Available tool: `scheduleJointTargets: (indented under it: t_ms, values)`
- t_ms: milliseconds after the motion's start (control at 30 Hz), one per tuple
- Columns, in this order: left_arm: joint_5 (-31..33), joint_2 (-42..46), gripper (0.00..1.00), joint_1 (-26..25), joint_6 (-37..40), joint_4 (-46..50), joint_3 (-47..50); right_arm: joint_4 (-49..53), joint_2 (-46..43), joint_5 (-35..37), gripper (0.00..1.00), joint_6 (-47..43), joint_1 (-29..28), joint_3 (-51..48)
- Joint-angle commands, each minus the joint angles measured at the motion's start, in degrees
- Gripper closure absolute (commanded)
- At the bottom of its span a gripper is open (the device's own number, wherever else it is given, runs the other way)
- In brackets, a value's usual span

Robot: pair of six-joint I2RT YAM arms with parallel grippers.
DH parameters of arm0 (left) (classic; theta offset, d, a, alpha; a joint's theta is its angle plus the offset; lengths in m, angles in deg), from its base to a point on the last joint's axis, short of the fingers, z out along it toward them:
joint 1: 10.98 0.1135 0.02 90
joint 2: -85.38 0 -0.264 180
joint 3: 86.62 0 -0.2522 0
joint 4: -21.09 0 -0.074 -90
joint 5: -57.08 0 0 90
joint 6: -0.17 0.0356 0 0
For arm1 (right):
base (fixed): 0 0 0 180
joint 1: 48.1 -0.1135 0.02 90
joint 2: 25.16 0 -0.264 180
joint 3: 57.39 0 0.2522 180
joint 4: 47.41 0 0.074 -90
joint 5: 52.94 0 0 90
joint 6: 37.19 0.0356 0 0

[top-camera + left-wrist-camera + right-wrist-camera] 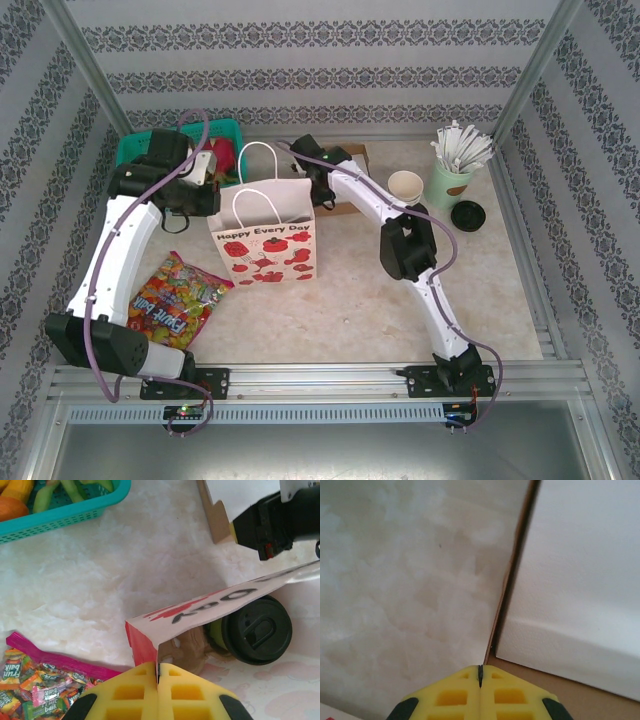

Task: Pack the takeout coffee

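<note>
As the left end effector clamps the paper bag, coffee cup just beyond, the right end effector sits closed, empty.

White bag with red fruits and vegetables, teal basket, black-lidded green takeout coffee

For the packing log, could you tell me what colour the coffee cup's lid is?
Black lid, clearest in left wrist view.

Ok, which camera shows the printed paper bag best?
The top view: the whole paper bag stands there, handles and fruit and vegetable prints showing. The left wrist view catches its rim up close, pinched in the left pincer.
</note>
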Motion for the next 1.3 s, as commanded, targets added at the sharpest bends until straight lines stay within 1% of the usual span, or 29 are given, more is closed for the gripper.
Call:
scheduleJointTargets:
  t_ms: [0, 133, 267, 333, 433, 533, 600, 667, 700, 767, 833, 867, 933, 1067, 1100, 1133, 1200, 1267]
  values:
    - [0.5, 2.5, 1.00, 1.3, 2.3, -1.5, 0.3, -0.5, -6.1, 2.2, 1.00, 5.7, -2.1, -5.3]
    - [0.1, 2.7, 1.00, 1.7, 2.7, -0.9, -0.3, -3.1, -11.2, 3.3, 1.00, 9.0, -3.7, -13.6]
    - [-1.7, 2.8, 1.00, 1.7, 2.8, -1.1, 0.0, -4.8, -14.4, 2.6, 1.00, 11.1, -4.8, -17.8]
    - [-2.5, 2.7, 1.00, 1.7, 2.6, -1.2, 0.1, -5.0, -15.1, 2.3, 1.00, 11.4, -5.0, -18.2]
    - [-2.8, 2.4, 1.00, 1.7, 2.1, -1.3, -0.2, -5.1, -15.7, 2.1, 0.92, 11.0, -4.5, -16.1]
    - [-0.9, 1.3, 1.00, 1.8, 0.0, -1.4, -1.3, -4.4, -16.4, 3.9, 0.81, 12.0, -3.1, -14.2]
    - [0.6, 0.2, 1.00, 1.8, -2.0, -1.3, -2.1, -5.1, -17.2, 4.2, 0.71, 12.6, -1.4, -14.6]
    - [3.0, -0.8, 1.00, 2.0, -3.4, -1.7, -2.7, -5.3, -17.5, 5.3, 0.56, 12.4, 0.1, -15.1]
    - [4.0, -1.4, 1.00, 2.4, -4.1, -2.1, -2.9, -5.3, -17.4, 5.6, 0.53, 11.6, 0.8, -15.1]
    - [4.4, -2.6, 1.00, 3.6, -4.9, -2.6, -3.4, -5.1, -16.8, 5.7, 0.50, 7.2, 2.1, -14.4]
    - [4.5, -4.0, 1.00, 5.1, -5.6, -3.1, -3.9, -5.5, -16.0, 4.4, 0.47, -0.7, 3.2, -14.0]
    - [4.4, -4.6, 1.00, 5.8, -5.9, -3.1, -4.4, -5.3, -15.6, 2.4, 0.45, -5.5, 3.9, -13.5]
    - [4.4, -5.4, 1.00, 6.7, -6.2, -3.2, -5.0, -4.4, -14.5, -4.0, 0.42, -14.8, 5.6, -12.7]
    - [5.8, -6.5, 1.00, 8.1, -7.3, -3.8, -5.4, -3.2, -12.0, -11.5, 0.37, -28.9, 9.5, -12.0]
    - [6.1, -6.8, 1.00, 8.5, -7.7, -3.8, -5.5, -2.0, -10.9, -13.9, 0.34, -31.7, 10.5, -11.0]
    - [6.2, -7.2, 1.00, 8.8, -8.1, -3.9, -5.6, -0.5, -9.8, -16.0, 0.26, -34.2, 11.2, -9.5]
    - [6.7, -7.9, 1.00, 9.5, -9.0, -4.0, -5.8, 3.4, -7.0, -17.6, 0.15, -40.1, 11.9, -6.0]
    - [7.5, -8.8, 1.00, 10.1, -9.9, -4.0, -6.2, 5.8, -4.9, -16.0, 0.15, -46.0, 11.3, -3.5]
